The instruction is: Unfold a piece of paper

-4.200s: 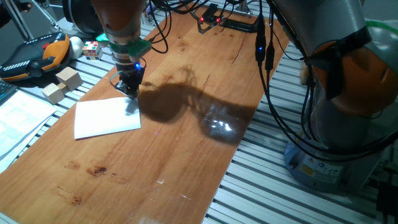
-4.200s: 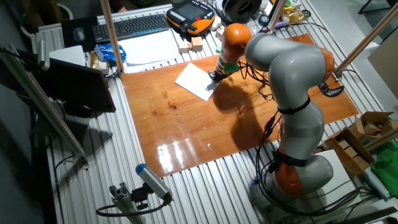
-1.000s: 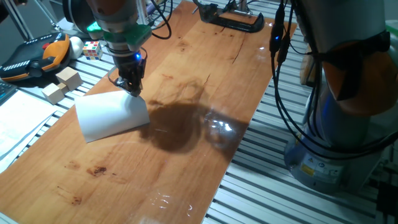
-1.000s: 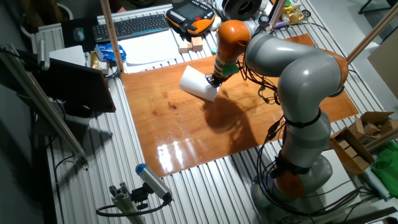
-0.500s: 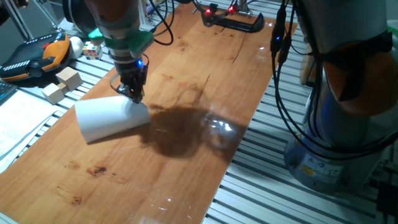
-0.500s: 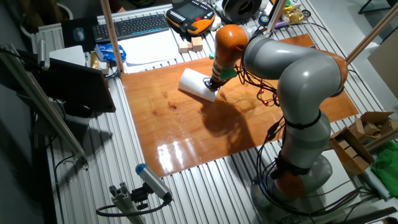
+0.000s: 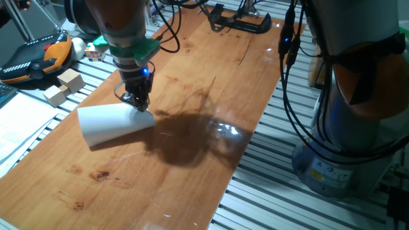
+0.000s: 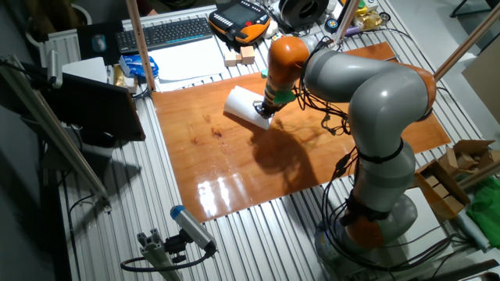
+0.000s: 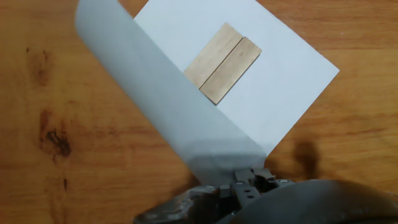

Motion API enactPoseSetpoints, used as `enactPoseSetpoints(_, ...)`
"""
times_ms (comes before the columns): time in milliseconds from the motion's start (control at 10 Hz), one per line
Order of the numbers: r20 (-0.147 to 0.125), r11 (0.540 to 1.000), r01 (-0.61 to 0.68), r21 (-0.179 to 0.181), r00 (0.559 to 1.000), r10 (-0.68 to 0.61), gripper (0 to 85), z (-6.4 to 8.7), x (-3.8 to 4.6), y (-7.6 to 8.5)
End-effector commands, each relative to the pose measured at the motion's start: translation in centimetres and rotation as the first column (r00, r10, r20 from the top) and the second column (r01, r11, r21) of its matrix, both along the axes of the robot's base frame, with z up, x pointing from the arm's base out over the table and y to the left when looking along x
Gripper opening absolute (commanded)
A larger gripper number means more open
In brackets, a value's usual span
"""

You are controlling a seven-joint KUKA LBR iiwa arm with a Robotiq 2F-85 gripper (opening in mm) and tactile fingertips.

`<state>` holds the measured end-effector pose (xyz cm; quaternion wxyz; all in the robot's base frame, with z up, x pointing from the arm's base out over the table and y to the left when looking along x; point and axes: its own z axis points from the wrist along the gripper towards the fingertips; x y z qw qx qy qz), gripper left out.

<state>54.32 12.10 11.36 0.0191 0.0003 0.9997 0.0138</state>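
White piece of paper [image 7: 115, 123], lifted flap's edge pinched between the jaws.

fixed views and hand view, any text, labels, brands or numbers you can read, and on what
None can be read.
Printed sheet left of the wooden board: lines of text, too small to read.
Keyboard: key legends too small.
Piece of paper held by the gripper: blank.

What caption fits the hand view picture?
Gripper lifting the paper's top flap, showing two wooden strips inside.
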Motion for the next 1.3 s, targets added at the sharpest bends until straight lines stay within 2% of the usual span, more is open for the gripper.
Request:
enactPoseSetpoints(0, 0.004, 1.0, 0.004, 0.0, 1.0, -0.004, 2.0, -0.2, -0.16, 0.2)
enactPoseSetpoints(300, 0.002, 1.0, 0.007, -0.003, 1.0, -0.007, 2.0, -0.4, -0.37, 0.4)
enactPoseSetpoints(500, -0.001, 1.0, 0.002, -0.003, 1.0, -0.002, 5.3, -0.5, -0.39, 0.4)
enactPoseSetpoints(700, 0.011, 1.0, 0.017, -0.008, 1.0, -0.016, 18.3, -0.7, -0.54, 0.6)
enactPoseSetpoints(800, 0.028, 0.999, 0.034, -0.008, 0.999, -0.034, 23.7, -1.0, -0.81, 0.8)
enactPoseSetpoints(900, 0.032, 0.999, 0.042, -0.009, 0.999, -0.041, 28.3, -1.2, -1.03, 1.0)
enactPoseSetpoints(1200, 0.025, 0.998, 0.058, -0.005, 0.998, -0.058, 42.3, -1.3, -1.25, 1.1)
